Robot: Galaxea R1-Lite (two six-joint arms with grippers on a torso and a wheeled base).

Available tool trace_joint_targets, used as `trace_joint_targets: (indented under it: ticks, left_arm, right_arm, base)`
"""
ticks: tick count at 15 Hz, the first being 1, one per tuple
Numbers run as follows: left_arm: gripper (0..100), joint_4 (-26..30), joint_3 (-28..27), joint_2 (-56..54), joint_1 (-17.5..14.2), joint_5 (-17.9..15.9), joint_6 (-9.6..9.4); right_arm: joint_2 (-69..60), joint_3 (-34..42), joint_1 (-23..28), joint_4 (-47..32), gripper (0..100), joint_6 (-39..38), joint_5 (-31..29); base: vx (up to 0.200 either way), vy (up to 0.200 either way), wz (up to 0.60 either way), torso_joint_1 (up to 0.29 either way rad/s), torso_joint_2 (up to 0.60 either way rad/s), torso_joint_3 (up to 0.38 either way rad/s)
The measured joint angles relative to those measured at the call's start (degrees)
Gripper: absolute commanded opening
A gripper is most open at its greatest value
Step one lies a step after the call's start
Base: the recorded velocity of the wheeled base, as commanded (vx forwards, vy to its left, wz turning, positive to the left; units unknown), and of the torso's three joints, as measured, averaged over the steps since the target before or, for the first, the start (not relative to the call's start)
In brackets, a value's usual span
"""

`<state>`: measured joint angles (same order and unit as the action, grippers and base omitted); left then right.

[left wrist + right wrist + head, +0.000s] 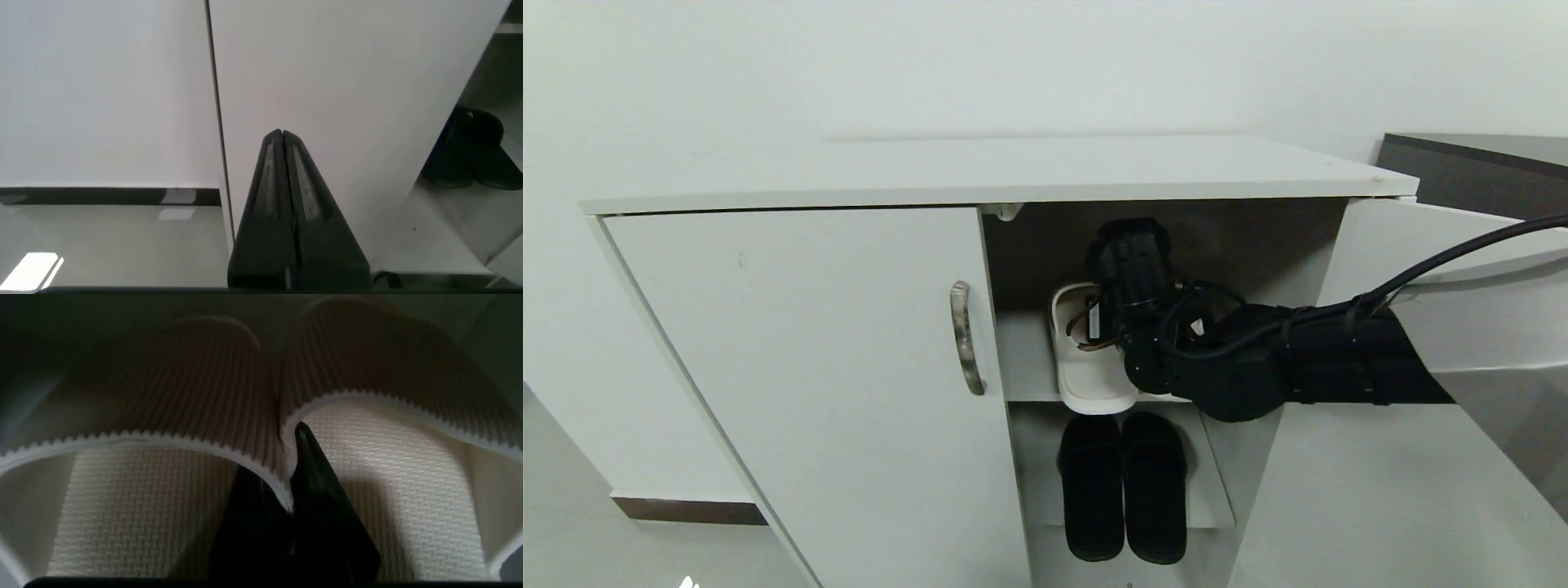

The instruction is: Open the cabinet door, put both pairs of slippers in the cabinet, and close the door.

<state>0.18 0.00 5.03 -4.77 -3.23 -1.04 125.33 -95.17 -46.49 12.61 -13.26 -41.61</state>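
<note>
Holding the pair of white slippers (1090, 380), the right gripper (282, 469) is inside the cabinet (1013, 167) at the upper shelf (1025, 359). In the right wrist view, the two slippers lie side by side with brown ribbed straps. The fingers (323, 506) are clamped over the inner strap edges where the two slippers meet, one finger under each strap.

In the head view, one white slipper shows just left of the wrist. It is held over the upper shelf with its heel end past the shelf's front edge.

The black slippers (1123, 490) sit together on the lower shelf (1213, 498), directly below the white pair, with their heels toward the opening.

The right door (1339, 506) is swung open and the right arm passes in front of it. The left door (809, 367) is closed, and its metal handle (964, 336) is upright beside the opening.

The left gripper (283, 140) is outside the cabinet, in front of a white panel. Its fingers are pressed flat together with nothing between them. The same view shows a black slipper (478, 151) off to one side on its shelf, and grey floor (106, 245) beyond the cabinet's edge.
</note>
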Motion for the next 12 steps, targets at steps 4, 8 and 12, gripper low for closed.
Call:
trace_joint_targets:
  ticks: [4,8,12]
  left_arm:
    - [0,-0.02,0.0,0.0,-0.05,-0.02,0.0]
    - [0,0.0,0.0,0.0,-0.05,-0.02,0.0]
    - [0,0.0,0.0,0.0,-0.05,-0.02,0.0]
  right_arm:
    - [3.3,-4.55,1.79,-0.62,0,0.0,0.04]
    - [6.51,-6.6,3.75,-0.89,0,-0.01,0.04]
    - [7.69,-6.89,4.39,-0.79,100,0.0,0.2]
  base:
    - [0.0,0.0,0.0,0.0,0.0,0.0]
    - [0.0,0.0,0.0,0.0,0.0,0.0]
    - [0.0,0.0,0.0,0.0,0.0,0.0]
